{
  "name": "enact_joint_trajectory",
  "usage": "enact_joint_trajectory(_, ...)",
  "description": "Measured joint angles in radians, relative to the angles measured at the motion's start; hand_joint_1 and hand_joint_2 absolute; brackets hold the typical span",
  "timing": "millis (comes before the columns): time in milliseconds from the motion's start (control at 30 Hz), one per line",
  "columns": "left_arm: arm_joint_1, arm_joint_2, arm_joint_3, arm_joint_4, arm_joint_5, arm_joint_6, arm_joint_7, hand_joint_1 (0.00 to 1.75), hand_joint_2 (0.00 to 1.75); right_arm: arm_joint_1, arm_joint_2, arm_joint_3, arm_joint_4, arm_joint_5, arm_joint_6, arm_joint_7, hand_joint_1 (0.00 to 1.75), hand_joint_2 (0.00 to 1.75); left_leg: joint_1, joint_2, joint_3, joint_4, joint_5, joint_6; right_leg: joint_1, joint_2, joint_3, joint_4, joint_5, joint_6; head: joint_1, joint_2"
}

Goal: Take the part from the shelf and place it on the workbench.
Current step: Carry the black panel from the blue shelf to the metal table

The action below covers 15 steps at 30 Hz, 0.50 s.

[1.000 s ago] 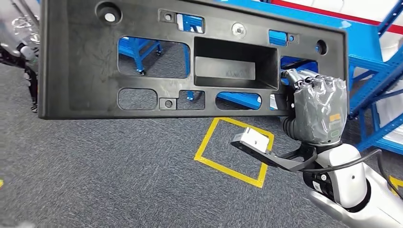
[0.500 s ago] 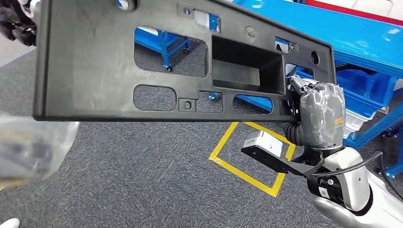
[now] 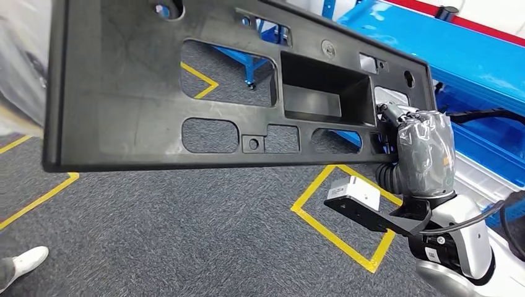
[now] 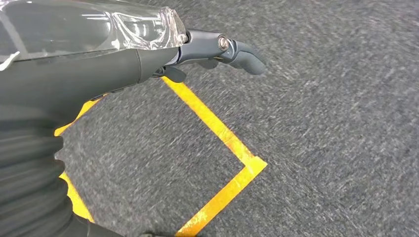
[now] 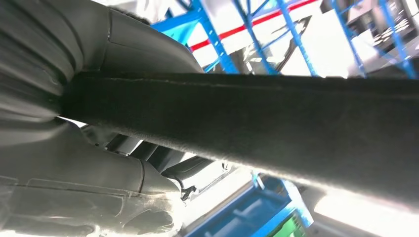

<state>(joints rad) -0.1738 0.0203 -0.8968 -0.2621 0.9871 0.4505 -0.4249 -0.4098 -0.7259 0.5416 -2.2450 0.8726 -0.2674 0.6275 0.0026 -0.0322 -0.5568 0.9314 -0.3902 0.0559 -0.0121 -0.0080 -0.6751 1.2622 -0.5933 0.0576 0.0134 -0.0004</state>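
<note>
Swinging past blue racking, right hand (image 3: 423,151) grips the black panel (image 3: 124,93); left hand (image 4: 148,54) seemingly empty, fingers extended.

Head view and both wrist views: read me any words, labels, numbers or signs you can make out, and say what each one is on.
No text is legible.
Orange patch on the right hand: too small to read.
White label on the right wrist: blurred, unreadable.
Black panel: no lettering visible.
Yellow floor tape: plain lines, no characters.
</note>
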Motion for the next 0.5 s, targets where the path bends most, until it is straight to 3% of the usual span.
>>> enact_joint_trajectory(33, 0.001, 0.0, 0.0, 0.0, 0.0, 0.0, 0.0, 0.0, 1.75, 0.003, 0.0, -0.001, -0.001, -0.002, 0.0, -0.002, 1.75, 1.75, 0.001, -0.012, 0.001, 0.001, 0.0, 0.0, -0.001, 0.001, 0.004, -0.012, 0.021, 0.001, 0.0, 0.0)
enact_joint_trajectory(67, 0.001, 0.0, 0.0, 0.0, -0.001, 0.0, 0.0, 0.0, 1.75, 0.005, -0.001, -0.002, -0.002, -0.004, -0.001, -0.004, 1.75, 1.75, 0.004, -0.025, 0.003, 0.002, 0.0, -0.002, -0.004, 0.005, 0.028, -0.067, 0.057, 0.002, 0.0, 0.0)
enact_joint_trajectory(133, -0.001, 0.0, 0.0, 0.0, -0.002, 0.0, 0.0, 0.0, 1.75, 0.008, -0.003, -0.005, -0.006, -0.006, -0.004, -0.01, 1.75, 1.75, 0.006, -0.05, 0.002, 0.004, -0.001, -0.009, -0.013, 0.044, 0.1, -0.223, 0.13, 0.007, 0.0, 0.0)
enact_joint_trajectory(200, -0.002, 0.0, 0.0, 0.0, -0.002, 0.001, 0.0, 0.0, 1.75, 0.011, -0.006, -0.006, -0.011, -0.007, -0.007, -0.013, 1.75, 1.75, 0.006, -0.072, -0.007, 0.007, 0.002, -0.021, -0.018, 0.077, 0.134, -0.304, 0.154, 0.006, 0.0, 0.0)
enact_joint_trajectory(267, 0.0, 0.001, 0.0, 0.0, -0.002, 0.001, 0.0, 0.0, 1.75, 0.015, -0.008, -0.008, -0.017, -0.008, -0.008, -0.014, 1.75, 1.75, 0.009, -0.091, -0.018, 0.006, 0.008, -0.033, -0.016, 0.067, 0.132, -0.308, 0.152, -0.005, -0.001, 0.0)
enact_joint_trajectory(300, 0.002, 0.001, 0.0, 0.0, -0.002, 0.001, 0.0, 0.0, 1.75, 0.016, -0.008, -0.009, -0.019, -0.008, -0.008, -0.014, 1.75, 1.75, 0.01, -0.085, -0.022, 0.011, 0.005, -0.038, -0.015, 0.055, 0.131, -0.308, 0.153, -0.011, -0.001, 0.0)
enact_joint_trajectory(367, 0.003, 0.001, 0.0, 0.0, -0.002, 0.001, 0.0, 0.0, 1.75, 0.018, -0.009, -0.016, -0.027, -0.008, -0.009, -0.014, 1.75, 1.75, 0.008, -0.041, -0.052, 0.069, -0.031, -0.047, -0.014, 0.031, 0.133, -0.311, 0.156, -0.025, -0.003, 0.0)
enact_joint_trajectory(433, 0.0, 0.001, 0.001, 0.0, 0.0, 0.001, -0.001, 0.0, 1.75, 0.022, -0.01, -0.022, -0.035, -0.007, -0.009, -0.014, 1.75, 1.75, 0.007, 0.007, -0.117, 0.21, -0.099, -0.052, -0.01, 0.008, 0.132, -0.311, 0.155, -0.032, -0.005, 0.0)
enact_joint_trajectory(500, 0.001, 0.001, 0.003, 0.0, 0.003, 0.001, -0.001, 0.0, 1.75, 0.028, -0.01, -0.024, -0.042, -0.007, -0.009, -0.014, 1.75, 1.75, 0.007, 0.017, -0.17, 0.327, -0.137, -0.053, -0.005, -0.015, 0.132, -0.311, 0.154, -0.035, -0.006, 0.0)
